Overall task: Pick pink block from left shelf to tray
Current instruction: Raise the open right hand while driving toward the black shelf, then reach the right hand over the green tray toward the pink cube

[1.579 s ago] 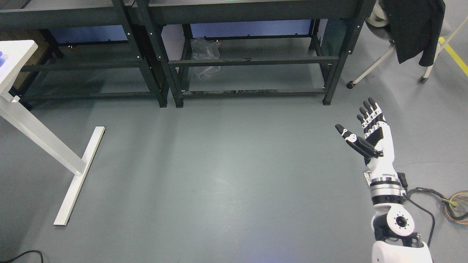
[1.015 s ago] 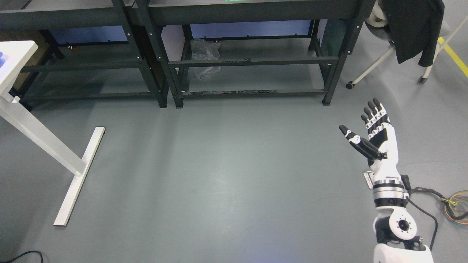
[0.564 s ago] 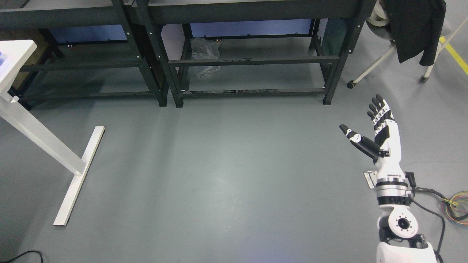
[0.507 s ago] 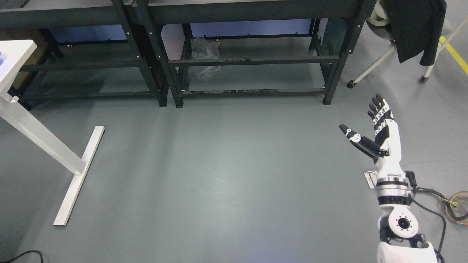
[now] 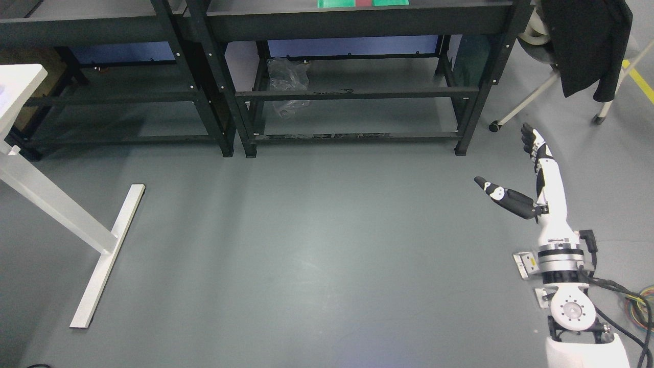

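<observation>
My right hand [image 5: 531, 174] hangs over the bare floor at the right, fingers straight and thumb spread wide, open and holding nothing. Its white forearm rises from the lower right corner. Two black metal shelf racks [image 5: 352, 92] stand across the back. On the top of the right-hand rack, at the picture's upper edge, lies a green tray with a pink block in it. The pink block and tray show only partly. My left arm is out of view.
A white table [image 5: 56, 214] with a T-shaped foot stands at the left. A crumpled clear plastic bag [image 5: 287, 84] lies on the right rack's shelf. A chair with a black jacket [image 5: 587, 46] is at the upper right. Coloured cables [image 5: 641, 301] lie at the right edge.
The whole picture has shifted down a little, so the camera tilted up and the rack top now shows. My right hand turned edge-on and drifted slightly right.
</observation>
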Tool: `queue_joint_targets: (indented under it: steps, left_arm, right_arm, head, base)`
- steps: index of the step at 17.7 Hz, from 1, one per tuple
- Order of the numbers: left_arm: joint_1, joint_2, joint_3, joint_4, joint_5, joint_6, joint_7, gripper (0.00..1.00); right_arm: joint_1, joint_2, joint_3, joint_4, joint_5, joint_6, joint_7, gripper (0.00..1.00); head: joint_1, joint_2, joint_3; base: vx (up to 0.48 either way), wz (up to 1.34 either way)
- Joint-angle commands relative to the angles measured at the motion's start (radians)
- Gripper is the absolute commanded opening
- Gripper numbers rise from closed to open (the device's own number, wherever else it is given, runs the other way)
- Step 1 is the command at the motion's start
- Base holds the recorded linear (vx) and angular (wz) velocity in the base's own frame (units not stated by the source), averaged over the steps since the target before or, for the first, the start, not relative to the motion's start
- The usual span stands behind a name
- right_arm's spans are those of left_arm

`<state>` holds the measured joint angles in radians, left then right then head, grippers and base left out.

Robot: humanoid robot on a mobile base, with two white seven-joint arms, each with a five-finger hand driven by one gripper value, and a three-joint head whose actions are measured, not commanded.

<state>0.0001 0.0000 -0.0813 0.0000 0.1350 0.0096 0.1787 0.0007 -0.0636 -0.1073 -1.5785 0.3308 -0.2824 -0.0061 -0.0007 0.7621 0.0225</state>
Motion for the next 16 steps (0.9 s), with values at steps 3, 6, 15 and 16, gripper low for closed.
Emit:
queue_joint_targets:
  steps: [3,6,15,16]
  left_arm:
    - [-0.029,0.017,0.0,-0.017,0.0,0.0,0.001,1.0]
    - [-0.029,0.017,0.0,-0.017,0.0,0.0,0.001,1.0]
    - [-0.029,0.017,0.0,-0.017,0.0,0.0,0.001,1.0]
    - [-0.029,0.017,0.0,-0.017,0.0,0.0,0.001,1.0]
  right_arm:
    - [0.032,-0.039,0.038,-0.043,0.53,-0.023,-0.02,0.99]
    - [0.032,-0.045,0.073,-0.043,0.658,-0.047,-0.031,0.99]
    - [0.03,-0.036,0.106,-0.041,0.886,-0.047,-0.176,0.91]
    - [0.028,-0.032,0.088,-0.043,0.884,-0.044,-0.184,0.92]
  head:
    - [0.0,0.0,0.0]
    - [0.0,0.0,0.0]
    - [0.0,0.0,0.0]
    - [0.0,0.0,0.0]
  base:
    - [0.196,0.04]
    - [0.222,0.01]
    - [0.277,0.13]
    - [0.253,0.29]
